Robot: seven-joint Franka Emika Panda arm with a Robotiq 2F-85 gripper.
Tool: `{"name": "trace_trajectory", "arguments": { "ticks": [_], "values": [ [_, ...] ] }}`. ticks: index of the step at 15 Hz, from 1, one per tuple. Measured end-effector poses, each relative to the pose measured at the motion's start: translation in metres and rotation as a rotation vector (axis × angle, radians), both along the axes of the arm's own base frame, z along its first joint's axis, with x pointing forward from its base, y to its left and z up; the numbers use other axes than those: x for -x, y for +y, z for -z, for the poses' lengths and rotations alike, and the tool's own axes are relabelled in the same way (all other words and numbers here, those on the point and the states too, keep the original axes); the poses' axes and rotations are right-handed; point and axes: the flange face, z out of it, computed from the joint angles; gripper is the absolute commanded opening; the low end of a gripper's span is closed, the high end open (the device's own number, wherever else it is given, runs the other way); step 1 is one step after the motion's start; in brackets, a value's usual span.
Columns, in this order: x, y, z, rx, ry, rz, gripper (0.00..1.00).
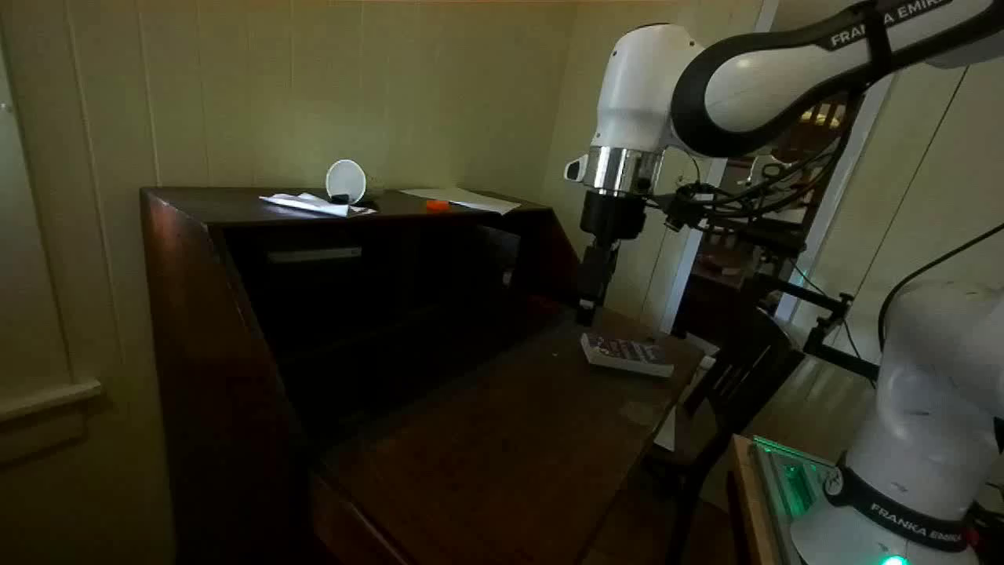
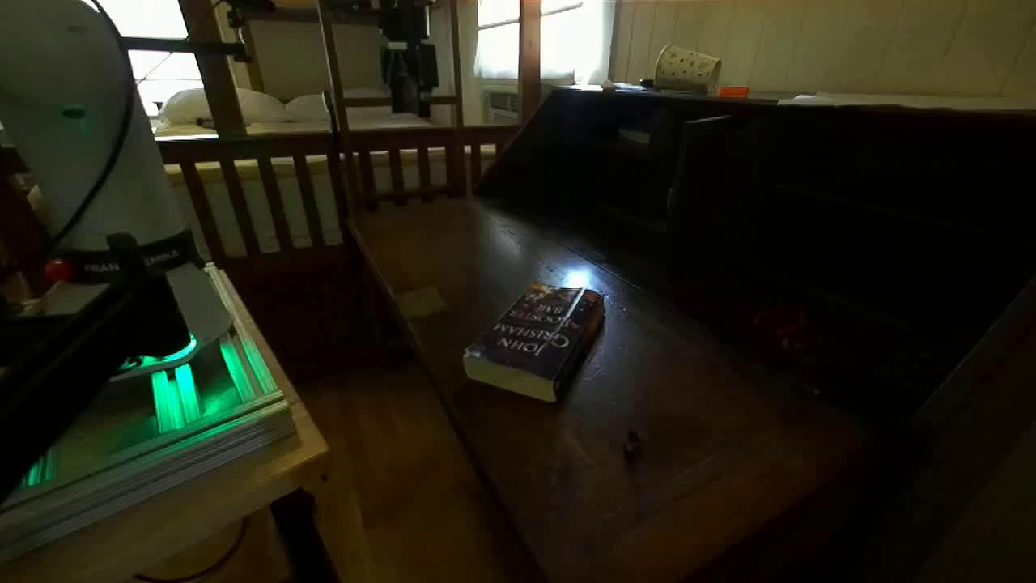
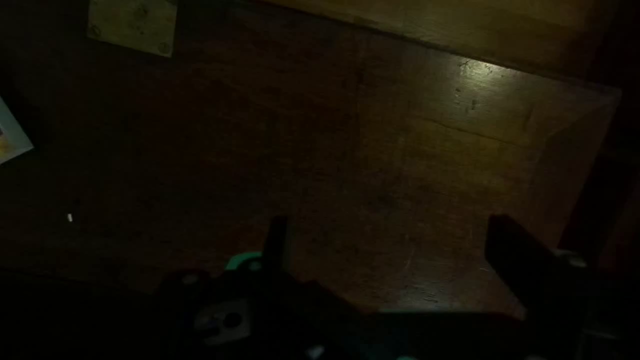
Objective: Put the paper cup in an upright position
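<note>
Filling the middle and lower left of the frame in an exterior view, the dark wooden desk (image 1: 471,439) is the largest thing here. The Franka Panda arm (image 1: 773,90) comes in from the upper right of that frame. I take the step in hand to be the approach, and its end seems lower than the desk's top, so the sound route is up first, then across, clear of the front edge.

On that top lie a flat white sheet (image 1: 471,198) and a rumpled white paper (image 1: 306,204); loose paper could slip, so bare wood makes the better landing. At the middle of the frame in an exterior view, the John Grisham paperback (image 2: 538,336) lies below and needs no handling.

The paper cup (image 2: 688,69), dotted and tapered, lies on its side on the desk's top, upper right of the frame in an exterior view, wider end seemingly to the left. The fingers (image 3: 515,260), low in the wrist view, stand well apart with nothing held. Keep that spread until they straddle the cup, squeeze lightly because thin paper dents, turn it base down, lower to contact, then release slowly.

Smallest is an orange item (image 1: 438,205), right of the cup in both exterior views; avoid sweeping it.
</note>
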Motion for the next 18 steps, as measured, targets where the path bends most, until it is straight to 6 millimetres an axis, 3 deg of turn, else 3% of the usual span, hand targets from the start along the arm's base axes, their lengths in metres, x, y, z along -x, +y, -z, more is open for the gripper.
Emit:
{"name": "trace_trajectory", "arguments": {
  "ticks": [12,14,18],
  "values": [
    [-0.002,-0.001,-0.002,0.003,-0.004,0.006,1.00],
    [-0.013,0.000,-0.012,0.005,-0.025,0.020,1.00],
    [-0.059,0.013,-0.050,0.030,-0.111,0.053,1.00]
  ]
}}
